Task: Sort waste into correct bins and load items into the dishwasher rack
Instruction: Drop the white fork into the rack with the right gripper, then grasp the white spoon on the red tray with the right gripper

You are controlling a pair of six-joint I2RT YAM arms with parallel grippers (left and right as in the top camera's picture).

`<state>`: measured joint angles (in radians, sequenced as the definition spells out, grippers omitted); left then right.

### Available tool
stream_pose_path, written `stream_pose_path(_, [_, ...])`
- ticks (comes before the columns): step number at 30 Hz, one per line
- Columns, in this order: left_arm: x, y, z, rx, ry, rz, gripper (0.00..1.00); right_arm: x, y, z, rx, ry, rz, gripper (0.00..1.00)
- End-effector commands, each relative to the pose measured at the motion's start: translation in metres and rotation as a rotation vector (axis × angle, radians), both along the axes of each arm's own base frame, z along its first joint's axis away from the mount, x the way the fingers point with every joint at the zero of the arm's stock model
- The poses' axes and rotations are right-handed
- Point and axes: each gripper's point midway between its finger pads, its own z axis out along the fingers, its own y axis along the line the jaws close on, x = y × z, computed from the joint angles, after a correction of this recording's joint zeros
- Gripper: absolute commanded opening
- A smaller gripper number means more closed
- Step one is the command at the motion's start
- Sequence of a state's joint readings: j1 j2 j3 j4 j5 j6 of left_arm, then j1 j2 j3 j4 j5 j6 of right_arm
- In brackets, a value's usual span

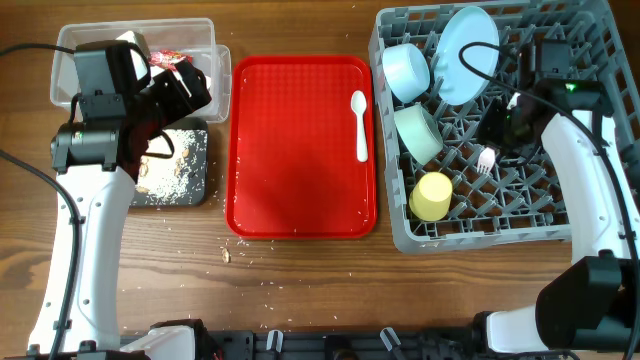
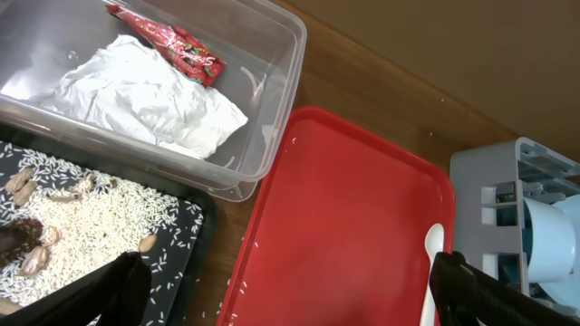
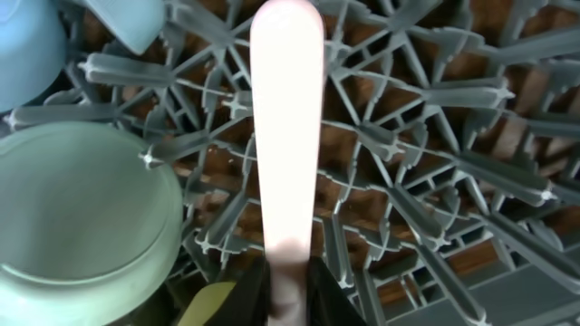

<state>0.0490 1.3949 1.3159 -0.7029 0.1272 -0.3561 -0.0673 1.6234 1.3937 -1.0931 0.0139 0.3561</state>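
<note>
My right gripper (image 1: 503, 128) (image 3: 288, 282) is shut on the handle of the white fork (image 1: 487, 160) (image 3: 286, 118), just above the grey dishwasher rack (image 1: 400, 236) (image 3: 435, 136). The rack holds a pale blue plate (image 1: 470, 50), two bowls (image 1: 405, 70) (image 1: 418, 132) and a yellow cup (image 1: 431, 196). The white spoon (image 1: 360, 122) (image 2: 432, 263) lies on the red tray (image 1: 300, 160). My left gripper (image 1: 185, 90) (image 2: 290, 281) is open and empty above the bins. The clear tub (image 1: 205, 25) (image 2: 272, 118) holds the napkin (image 2: 149, 100) and red wrapper (image 2: 172, 45). The black tray (image 1: 195, 190) (image 2: 186, 226) holds rice and brown scraps (image 2: 27, 254).
A few rice grains and one brown crumb (image 1: 226, 255) lie on the wooden table in front of the red tray. A black cable runs over the rack's middle and right side. The rack's peg grid is open to the right of the fork.
</note>
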Motion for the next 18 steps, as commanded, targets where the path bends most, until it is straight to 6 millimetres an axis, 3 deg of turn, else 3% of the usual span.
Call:
stream_pose_path(1, [0.001, 0.002, 0.008, 0.014, -0.021, 0.0, 1.0, 0.0, 0.007, -0.005, 0.015, 0.01, 0.128, 0.43])
stream_pose_path(3, [0.001, 0.002, 0.008, 0.014, -0.021, 0.0, 1.0, 0.005, 0.017, -0.002, 0.057, -0.017, 0.197, 0.45])
stream_pose_path(5, [0.001, 0.002, 0.008, 0.014, -0.021, 0.0, 1.0, 0.021, 0.039, 0.025, 0.141, -0.115, 0.292, 0.45])
stream_pose_path(7, [0.001, 0.002, 0.008, 0.014, -0.021, 0.0, 1.0, 0.042, 0.068, 0.066, 0.15, -0.242, 0.394, 0.47])
stream_pose_path(9, [0.001, 0.002, 0.008, 0.014, -0.021, 0.0, 1.0, 0.059, 0.116, 0.103, 0.15, -0.367, 0.504, 0.55])
stream_pose_path(11, [0.001, 0.002, 0.008, 0.014, -0.021, 0.0, 1.0, 0.071, 0.167, 0.118, 0.15, -0.463, 0.572, 0.58])
stream_pose_path(12, [0.001, 0.002, 0.008, 0.014, -0.021, 0.0, 1.0, 0.075, 0.185, 0.117, 0.148, -0.482, 0.588, 0.58])
stream_pose_path(13, [0.001, 0.002, 0.008, 0.014, -0.021, 0.0, 1.0, 0.081, 0.218, 0.105, 0.135, -0.49, 0.644, 0.58])
stream_pose_path(14, [0.001, 0.002, 0.008, 0.014, -0.021, 0.0, 1.0, 0.085, 0.233, 0.091, 0.122, -0.476, 0.658, 0.58])
stream_pose_path(16, [0.001, 0.002, 0.008, 0.014, -0.021, 0.0, 1.0, 0.101, 0.25, 0.043, 0.037, -0.41, 0.652, 0.58])
stream_pose_path(18, [0.001, 0.002, 0.008, 0.014, -0.021, 0.0, 1.0, 0.109, 0.251, 0.016, -0.004, -0.373, 0.63, 0.58])
